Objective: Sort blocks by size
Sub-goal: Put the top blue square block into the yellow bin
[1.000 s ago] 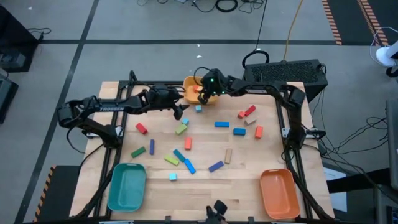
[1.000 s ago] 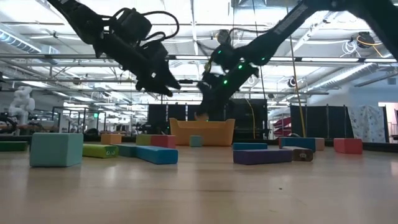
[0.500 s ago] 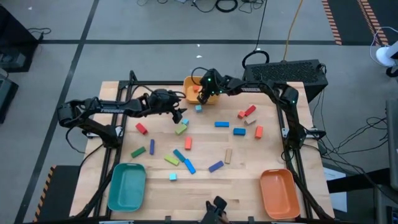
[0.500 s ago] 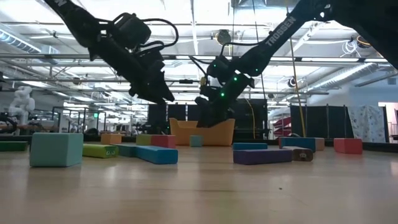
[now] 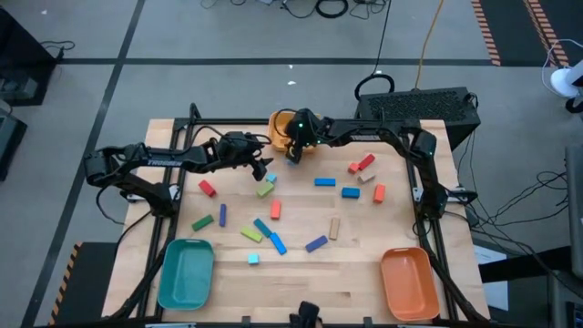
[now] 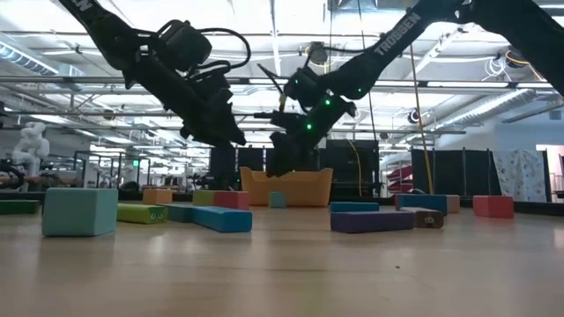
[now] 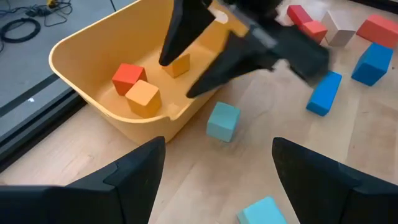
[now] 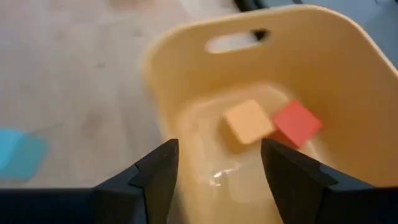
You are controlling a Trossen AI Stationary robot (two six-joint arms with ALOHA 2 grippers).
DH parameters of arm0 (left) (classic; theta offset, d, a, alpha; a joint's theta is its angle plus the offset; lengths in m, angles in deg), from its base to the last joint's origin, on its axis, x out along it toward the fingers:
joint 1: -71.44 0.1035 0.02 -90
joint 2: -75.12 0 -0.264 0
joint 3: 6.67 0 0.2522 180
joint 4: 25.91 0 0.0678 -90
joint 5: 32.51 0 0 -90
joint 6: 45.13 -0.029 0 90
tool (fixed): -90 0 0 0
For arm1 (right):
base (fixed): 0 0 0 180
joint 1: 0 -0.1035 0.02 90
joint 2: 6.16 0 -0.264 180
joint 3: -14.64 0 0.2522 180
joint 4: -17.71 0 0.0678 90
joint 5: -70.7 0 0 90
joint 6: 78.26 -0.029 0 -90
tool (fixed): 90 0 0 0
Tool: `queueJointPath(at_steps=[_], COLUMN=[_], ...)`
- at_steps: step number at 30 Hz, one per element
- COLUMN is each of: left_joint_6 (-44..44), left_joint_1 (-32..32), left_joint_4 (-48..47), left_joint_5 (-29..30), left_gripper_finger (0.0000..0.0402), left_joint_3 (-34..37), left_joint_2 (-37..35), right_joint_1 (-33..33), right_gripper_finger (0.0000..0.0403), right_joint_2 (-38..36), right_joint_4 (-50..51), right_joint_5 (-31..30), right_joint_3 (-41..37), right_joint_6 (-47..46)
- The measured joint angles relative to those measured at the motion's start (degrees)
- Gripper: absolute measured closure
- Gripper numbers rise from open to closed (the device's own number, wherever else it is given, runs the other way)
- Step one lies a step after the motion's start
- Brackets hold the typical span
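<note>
Overhead, my right hand (image 5: pixel 293 153) hangs at the near rim of the yellow tray (image 5: pixel 277 133) at the desk's far edge, fingers parted and empty. My left hand (image 5: pixel 262 170) hovers just beside it, above the desk (image 5: pixel 355 264), also spread and holding nothing. Most blocks, bricks and bars, lie scattered mid-desk; the teal tray (image 5: pixel 185 272) and orange tray (image 5: pixel 406 281) sit at the near corners.

From desk height, "TROSSEN" reads along my right arm.

Through my left wrist camera, three small cubes, one red cube (image 7: pixel 127 74) and two orange, lie inside the yellow tray; a light-blue cube (image 7: pixel 222 121) sits just outside it.

My right wrist camera shows an orange cube (image 8: pixel 247 121) touching the red one.

I judge the tiny cubes are being gathered; next, that light-blue cube needs a grasp from above.
</note>
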Motion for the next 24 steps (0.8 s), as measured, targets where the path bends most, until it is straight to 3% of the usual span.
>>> queueJointPath(at_steps=[3,10,17,24], left_joint_6=[0.01,0.07,0.02,0.00], left_joint_1=[-0.04,-0.04,-0.04,-0.04], left_joint_4=[-0.13,-0.15,-2.26,-3.00], left_joint_5=[0.02,0.02,0.93,1.40], left_gripper_finger=[0.0104,0.0104,0.0104,0.0104], left_joint_3=[0.00,0.00,0.02,0.02], left_joint_2=[0.00,0.00,0.00,-0.02], right_joint_1=[-2.17,-8.29,-11.98,-11.70], right_gripper_finger=[0.0192,0.0192,0.0193,0.0193], right_joint_2=[-1.06,-2.44,-2.36,-1.70], right_joint_4=[0.61,2.34,7.41,7.38], right_joint_5=[-2.32,-14.97,-14.99,-13.97], right_joint_3=[0.02,0.01,-0.10,-1.92], right_joint_6=[2.29,10.15,11.54,11.52])
